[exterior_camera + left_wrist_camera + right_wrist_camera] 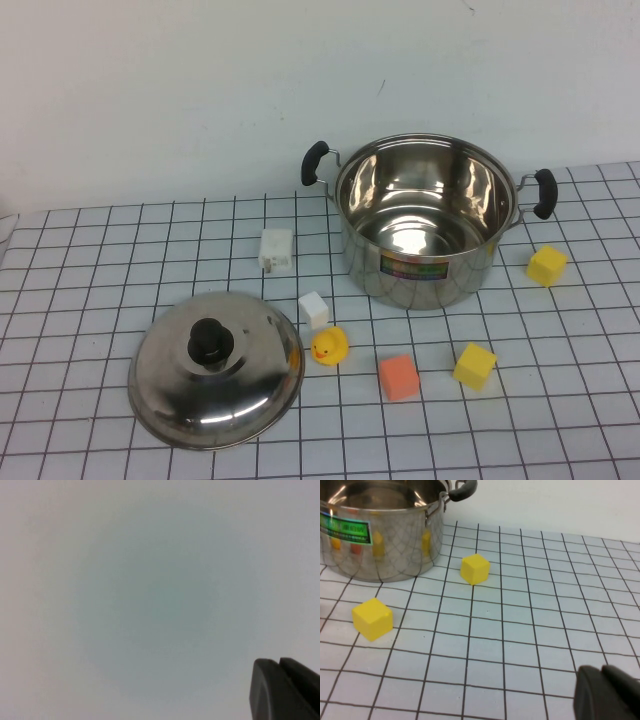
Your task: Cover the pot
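Observation:
The steel pot (421, 222) stands open at the back right of the gridded table, with two black handles and a colourful label; its wall also shows in the right wrist view (380, 535). The domed steel lid (216, 368) with a black knob lies at the front left. Neither arm shows in the high view. My left gripper (282, 680) is shut and empty, facing a blank pale surface. My right gripper (605, 685) is shut and empty, low over the table, well to the right of the pot.
A white block (276, 249), a small white cube (314, 308), a yellow duck (329, 346), an orange cube (399, 377) and two yellow cubes (474, 366) (546, 265) lie around the pot. The yellow cubes also show in the right wrist view (372, 618) (474, 568).

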Robot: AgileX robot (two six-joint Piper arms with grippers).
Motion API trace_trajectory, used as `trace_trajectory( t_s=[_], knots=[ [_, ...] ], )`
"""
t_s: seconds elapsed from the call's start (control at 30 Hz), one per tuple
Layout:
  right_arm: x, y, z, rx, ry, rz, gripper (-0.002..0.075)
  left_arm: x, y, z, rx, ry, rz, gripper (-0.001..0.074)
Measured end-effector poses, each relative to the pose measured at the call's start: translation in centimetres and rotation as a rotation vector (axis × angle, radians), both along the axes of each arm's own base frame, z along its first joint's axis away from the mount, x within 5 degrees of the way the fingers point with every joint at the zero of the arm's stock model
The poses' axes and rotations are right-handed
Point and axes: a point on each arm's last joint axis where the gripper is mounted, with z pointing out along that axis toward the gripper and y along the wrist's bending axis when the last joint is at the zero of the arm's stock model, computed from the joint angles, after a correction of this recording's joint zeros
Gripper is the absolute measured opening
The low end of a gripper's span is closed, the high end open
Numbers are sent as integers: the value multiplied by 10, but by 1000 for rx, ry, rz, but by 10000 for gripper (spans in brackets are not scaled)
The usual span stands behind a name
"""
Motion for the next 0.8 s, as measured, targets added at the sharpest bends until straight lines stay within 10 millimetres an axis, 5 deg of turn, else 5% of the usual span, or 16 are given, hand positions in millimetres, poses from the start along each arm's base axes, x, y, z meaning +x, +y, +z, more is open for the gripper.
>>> trace_trajectory(
  t_s=[0.07,0.43,0.8],
  knots=[
    [0,0,0,0,0,0,9,3,-3,1,-19,106,-51,-1],
    [0,0,0,0,0,0,9,16,-12,87,172,365,-77,-1],
    [0,0,0,0,0,0,9,82,-7,73,207,551,-59,-1]
  ],
)
